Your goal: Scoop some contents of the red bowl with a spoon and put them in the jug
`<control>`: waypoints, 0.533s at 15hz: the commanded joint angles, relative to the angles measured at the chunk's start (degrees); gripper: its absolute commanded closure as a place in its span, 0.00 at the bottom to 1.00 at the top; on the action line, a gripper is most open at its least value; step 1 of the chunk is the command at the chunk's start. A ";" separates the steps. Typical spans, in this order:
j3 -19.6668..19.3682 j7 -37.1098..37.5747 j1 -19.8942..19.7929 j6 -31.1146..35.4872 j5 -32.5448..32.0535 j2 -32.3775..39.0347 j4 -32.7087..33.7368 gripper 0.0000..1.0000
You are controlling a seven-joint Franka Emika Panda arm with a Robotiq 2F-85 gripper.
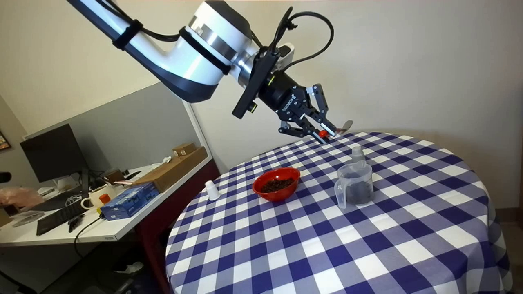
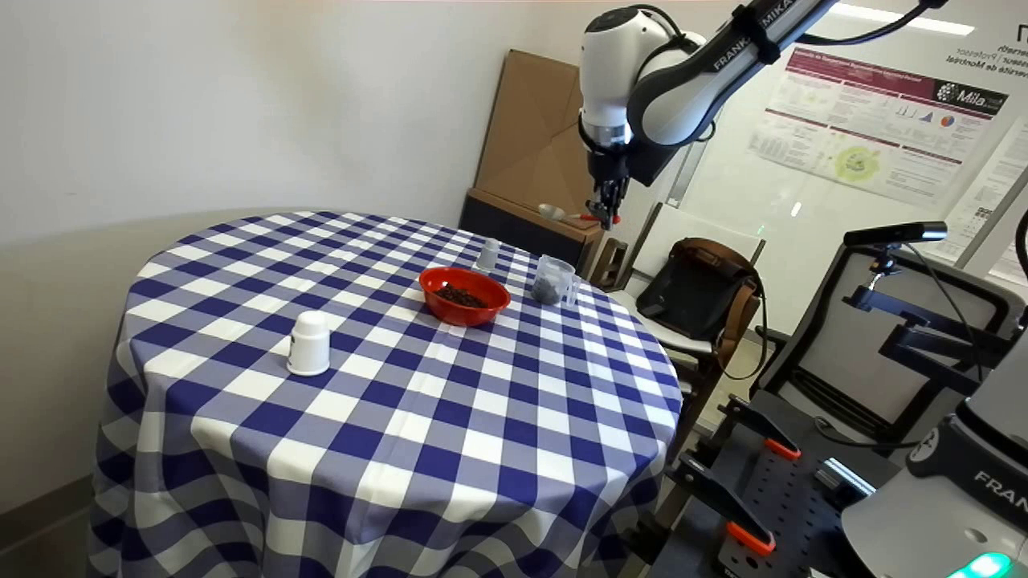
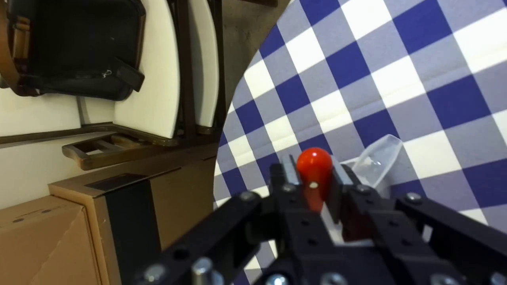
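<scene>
Stretches the arm (image 1: 173, 61) high, bends downward at the wrist (image 1: 244, 66), and slants the gripper (image 1: 329, 138) with fingers (image 1: 328, 128) clamped.

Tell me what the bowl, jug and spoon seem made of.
Bowl: probably plastic, glossy; solid red with bright highlights.
Jug: likely clear plastic, slightly cloudy; its walls are see-through, though glass is possible.
Spoon: its red handle end looks like shiny plastic, with a glint; its pale head could be metal or plastic.

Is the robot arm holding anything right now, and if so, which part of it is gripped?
Yes, a spoon: the end effector grips the red end of its handle, with the scooping end sticking out free.
</scene>
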 commanded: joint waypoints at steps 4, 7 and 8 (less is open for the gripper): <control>5.58 -0.77 3.05 2.25 8.93 -1.15 -0.31 0.90; 7.25 -1.21 5.08 2.46 11.91 -0.90 0.08 0.90; 7.56 -1.28 5.78 2.31 12.38 -0.73 0.34 0.90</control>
